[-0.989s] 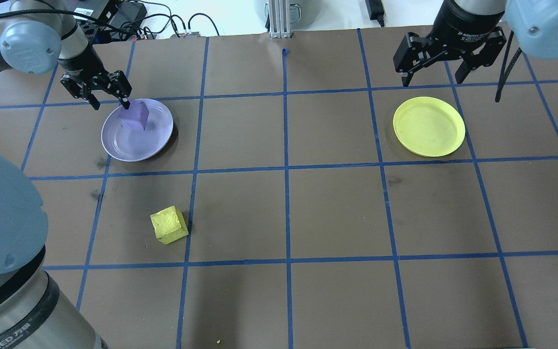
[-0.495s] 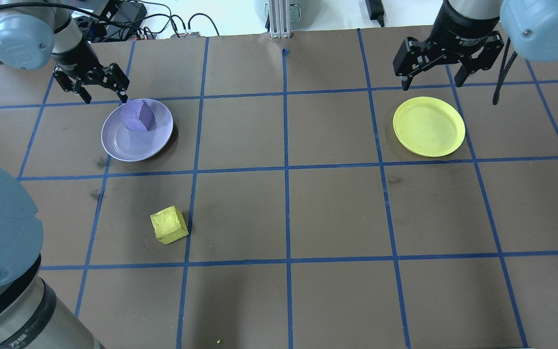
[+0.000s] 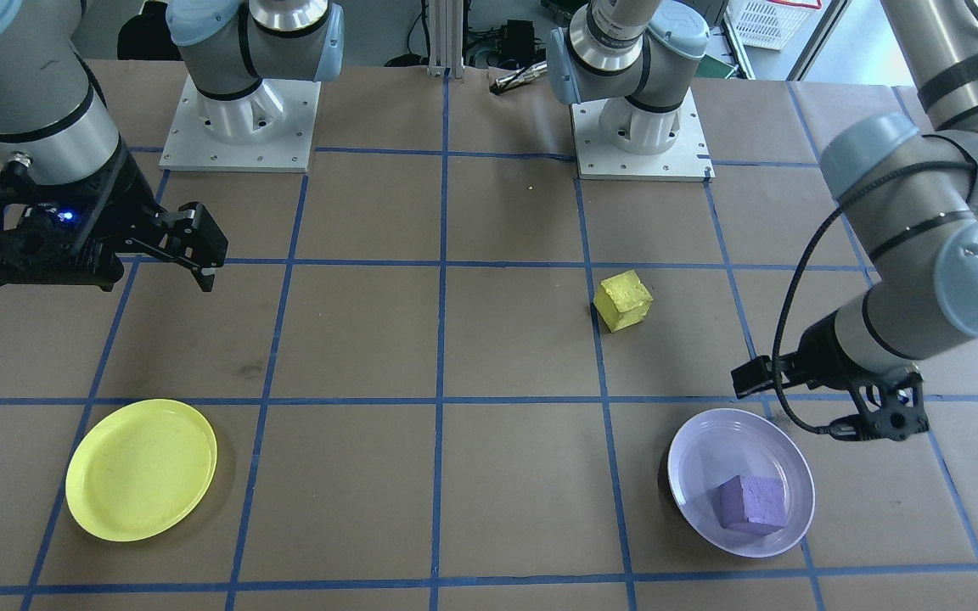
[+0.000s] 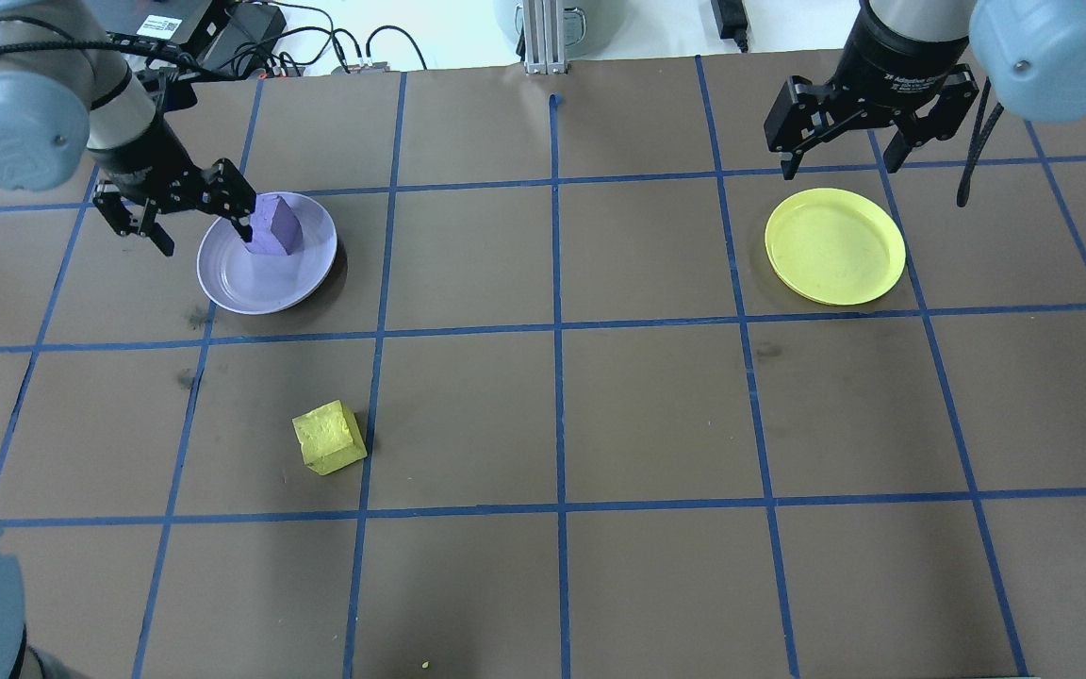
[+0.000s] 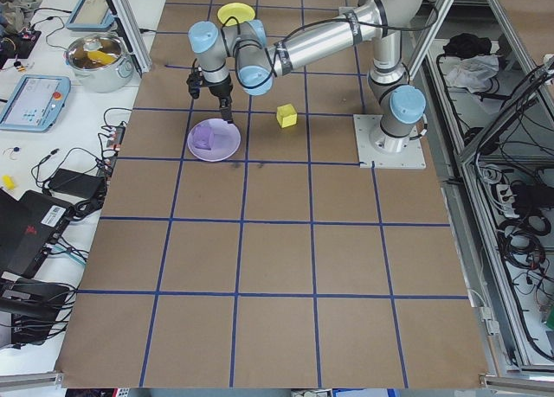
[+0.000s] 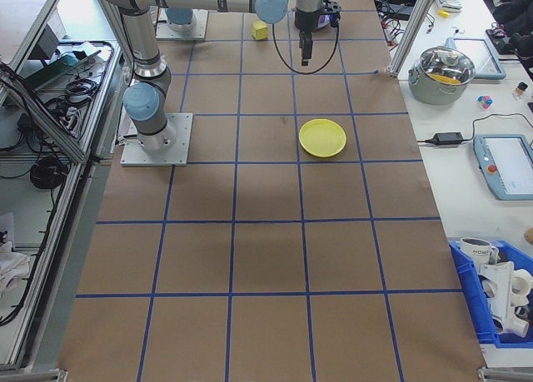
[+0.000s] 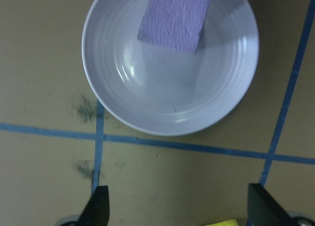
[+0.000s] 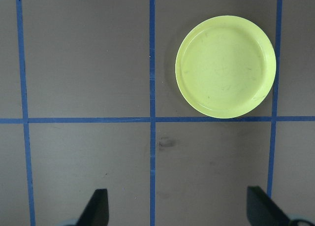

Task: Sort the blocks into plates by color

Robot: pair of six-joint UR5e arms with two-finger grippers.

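The light purple block (image 4: 274, 226) lies in the lavender plate (image 4: 265, 278) at the far left, toward its far rim. My left gripper (image 4: 205, 238) hangs open over that plate's left rim, fingertips well clear of the block, nothing held. In the left wrist view the purple block (image 7: 174, 16) and the lavender plate (image 7: 147, 88) sit well ahead of the open left gripper (image 7: 182, 211). The yellow block (image 4: 328, 437) rests on the table nearer the robot. The yellow plate (image 4: 835, 247) holds nothing at the far right. My right gripper (image 4: 840, 170) is open high over the table, on the robot's side of that plate.
Brown paper with a blue tape grid covers the table (image 4: 562, 415). Cables and a metal post (image 4: 543, 38) line the far edge. The two arm bases (image 3: 238, 110) stand at the robot's side. A pot (image 5: 99, 58) and a tablet sit off the table.
The open left gripper drew back from the purple block, then came nearer along the lavender plate's left rim. The block tipped and settled in the plate. The right gripper barely moved.
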